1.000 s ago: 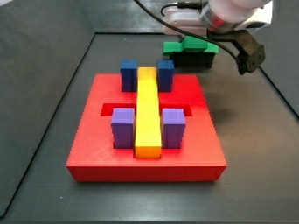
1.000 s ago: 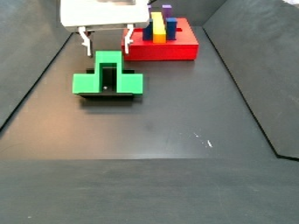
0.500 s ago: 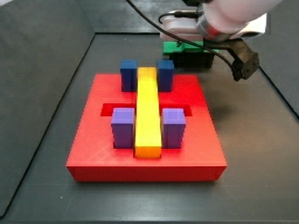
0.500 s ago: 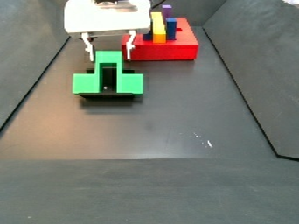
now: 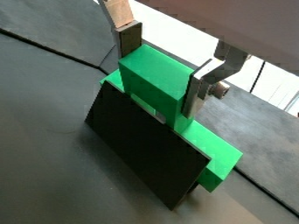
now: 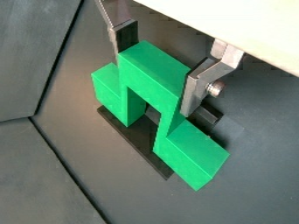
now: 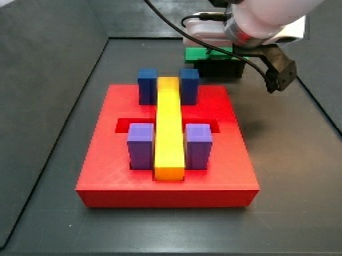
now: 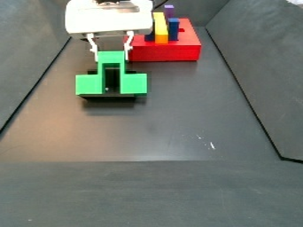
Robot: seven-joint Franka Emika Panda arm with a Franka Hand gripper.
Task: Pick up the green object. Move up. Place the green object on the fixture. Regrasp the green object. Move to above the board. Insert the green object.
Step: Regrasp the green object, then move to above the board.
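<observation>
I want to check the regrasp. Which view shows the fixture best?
A wrist view: the fixture shows one broad dark face under the green object, the end effector straddling it. Side views show only small dark parts.

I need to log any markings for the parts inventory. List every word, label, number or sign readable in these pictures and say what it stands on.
None: no text, number or sign can be read in any view.
The green object, sitting on the fixture, is plain.
The end effector, with fingers either side of the green object's raised part, bears no marking.
The board, yellow bar, blue and purple blocks are unmarked.
</observation>
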